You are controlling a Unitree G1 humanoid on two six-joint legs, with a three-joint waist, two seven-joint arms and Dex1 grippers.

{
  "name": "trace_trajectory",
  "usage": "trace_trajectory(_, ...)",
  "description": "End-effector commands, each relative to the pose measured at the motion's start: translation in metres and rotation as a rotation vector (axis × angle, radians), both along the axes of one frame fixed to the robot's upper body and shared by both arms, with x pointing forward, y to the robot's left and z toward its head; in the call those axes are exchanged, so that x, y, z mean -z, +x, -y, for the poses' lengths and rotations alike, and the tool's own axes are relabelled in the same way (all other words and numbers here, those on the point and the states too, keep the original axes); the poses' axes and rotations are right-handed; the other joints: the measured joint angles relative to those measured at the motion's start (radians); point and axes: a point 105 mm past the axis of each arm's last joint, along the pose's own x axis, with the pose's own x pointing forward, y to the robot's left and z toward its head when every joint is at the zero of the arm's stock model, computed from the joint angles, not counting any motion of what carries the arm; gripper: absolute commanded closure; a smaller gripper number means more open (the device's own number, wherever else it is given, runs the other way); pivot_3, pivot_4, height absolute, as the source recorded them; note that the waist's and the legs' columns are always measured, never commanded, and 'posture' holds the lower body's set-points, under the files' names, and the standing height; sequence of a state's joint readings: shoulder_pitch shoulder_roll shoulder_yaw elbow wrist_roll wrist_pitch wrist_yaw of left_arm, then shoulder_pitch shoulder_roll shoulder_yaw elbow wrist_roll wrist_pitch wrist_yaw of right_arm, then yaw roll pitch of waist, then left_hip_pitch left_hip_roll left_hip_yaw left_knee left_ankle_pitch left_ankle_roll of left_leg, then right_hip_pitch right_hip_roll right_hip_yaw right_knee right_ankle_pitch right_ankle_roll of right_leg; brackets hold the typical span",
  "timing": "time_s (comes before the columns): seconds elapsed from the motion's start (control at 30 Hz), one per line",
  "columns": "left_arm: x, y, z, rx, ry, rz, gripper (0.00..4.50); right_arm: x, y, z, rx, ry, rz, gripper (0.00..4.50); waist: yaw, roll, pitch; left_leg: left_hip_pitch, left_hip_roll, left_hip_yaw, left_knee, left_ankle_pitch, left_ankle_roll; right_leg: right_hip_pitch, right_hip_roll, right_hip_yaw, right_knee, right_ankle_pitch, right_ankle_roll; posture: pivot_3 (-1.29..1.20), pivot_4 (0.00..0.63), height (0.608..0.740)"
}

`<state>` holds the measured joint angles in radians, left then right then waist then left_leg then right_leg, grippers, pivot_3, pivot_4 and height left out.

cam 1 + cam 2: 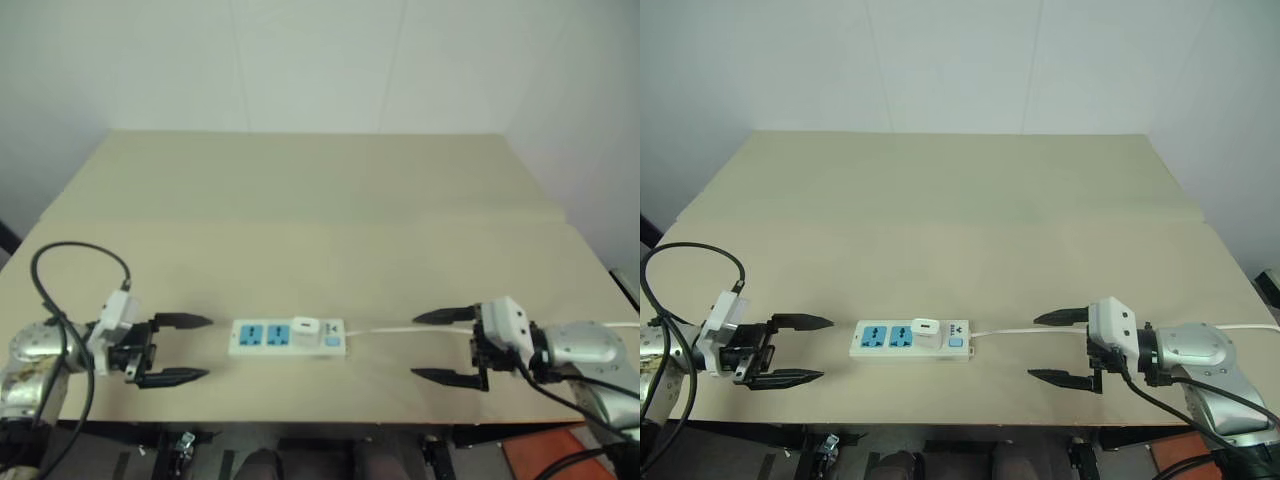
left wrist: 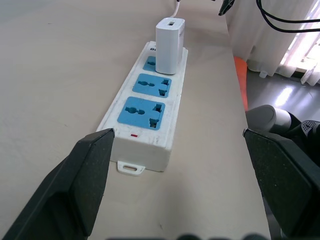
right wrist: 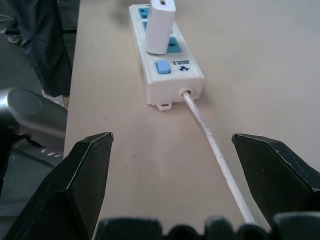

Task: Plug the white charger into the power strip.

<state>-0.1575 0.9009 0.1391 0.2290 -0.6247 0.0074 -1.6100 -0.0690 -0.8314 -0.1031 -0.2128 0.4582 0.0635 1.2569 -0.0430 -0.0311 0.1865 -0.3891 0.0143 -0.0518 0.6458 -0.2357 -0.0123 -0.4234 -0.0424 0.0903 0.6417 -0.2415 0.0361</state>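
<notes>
White strip on the tan counter, charger seated in it.
Strip lies lengthwise left to right near the front edge, cord trailing right; charger stands upright in the socket nearest the switch. Left pincer and right pincer sit open and empty off either end. Risk: a stray sweep could snag the cord and tilt the charger.

The left gripper and right gripper flank the power strip, facing each other, apparently level, jaws spread, holding nothing.
</notes>
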Motion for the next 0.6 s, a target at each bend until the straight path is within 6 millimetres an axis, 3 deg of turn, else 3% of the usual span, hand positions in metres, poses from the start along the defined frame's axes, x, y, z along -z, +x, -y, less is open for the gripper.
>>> trace_trajectory(0.03, -0.009, 0.006, -0.001, -0.006, -0.010, 0.033, 0.00, -0.013, -0.002, 0.004, 0.019, -0.003, 0.058, 0.05, 0.001, 0.000, 0.000, 0.000, 0.000, 0.000, 0.000, 0.000, 0.000, 0.000, 0.000, 0.000, 0.000, 0.000, 0.000, 0.00, 0.150, 0.740)
trace_trajectory(0.6, -0.003, 0.017, 0.018, 0.018, -0.079, 0.030, 0.00, -0.018, -0.006, 0.010, 0.041, -0.021, 0.083, 0.05, 0.000, 0.000, 0.000, 0.000, 0.000, 0.000, 0.004, 0.000, 0.000, 0.001, 0.000, 0.000, 0.003, 0.000, 0.000, 0.00, 0.150, 0.740)
